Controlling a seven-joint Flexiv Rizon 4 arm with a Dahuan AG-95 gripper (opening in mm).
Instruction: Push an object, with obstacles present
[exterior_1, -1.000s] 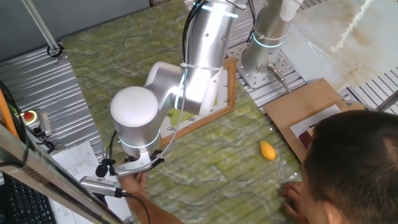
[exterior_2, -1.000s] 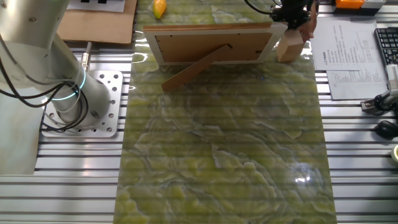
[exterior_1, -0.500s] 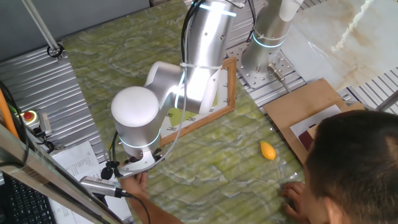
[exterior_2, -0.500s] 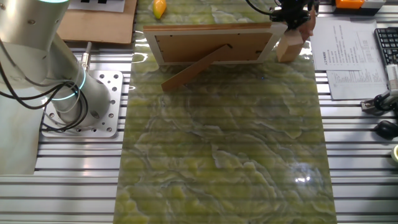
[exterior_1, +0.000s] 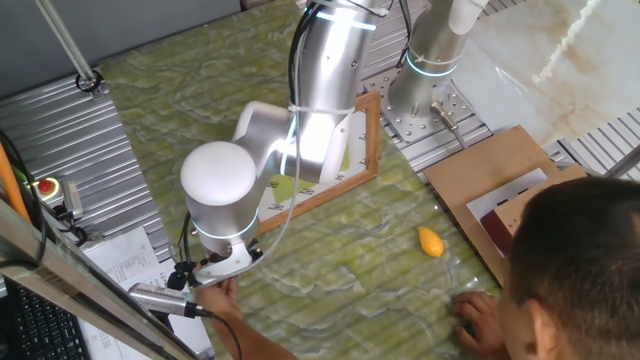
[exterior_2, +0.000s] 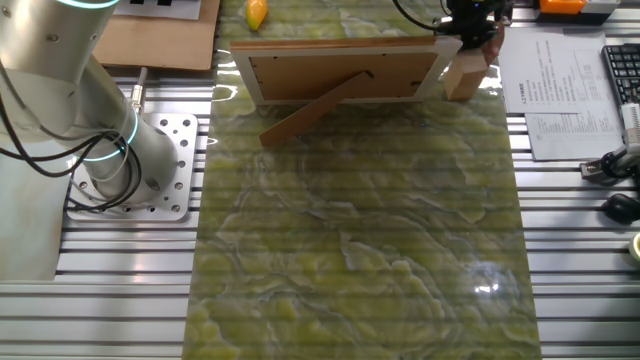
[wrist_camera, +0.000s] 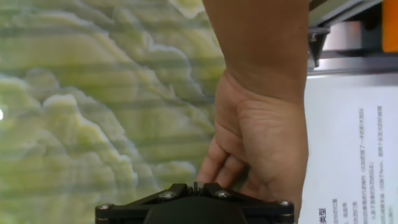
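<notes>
1 small tan wooden block (exterior_2: 466, 72) sits at the far edge of the green marbled mat (exterior_2: 360, 230) in the other fixed view, near the far right corner, just beside the right end of the picture frame (exterior_2: 342, 70). Touching or a hair apart, cannot tell. Block looks slightly tilted.

Gripper (exterior_2: 472, 22) is directly above and behind the block in that view, with black cables at its top. Fingertips are hidden there; the jaws are pressed together. Hand view shows the black gripper at the bottom edge, fingers closed together.

A person's hand (wrist_camera: 264, 140) is right at the gripper, fingers curled down toward it, wrist entering from the top. In one fixed view the hand (exterior_1: 215, 295) shows just under the white arm joint (exterior_1: 218, 185).

Frame stands on its edge along the far side of the mat, back facing the other fixed camera, easel leg (exterior_2: 315, 108) angled out toward the mat's middle. In one fixed view its wooden border (exterior_1: 345, 180) and yellow-green print show past the arm.

Orange-yellow teardrop piece (exterior_1: 430, 241) lies on the mat well apart from the frame, near the cardboard sheet (exterior_1: 495, 185). Person's head (exterior_1: 575, 265) fills the lower right corner of that view. Printed papers (exterior_2: 560, 95) lie right of the mat.
</notes>
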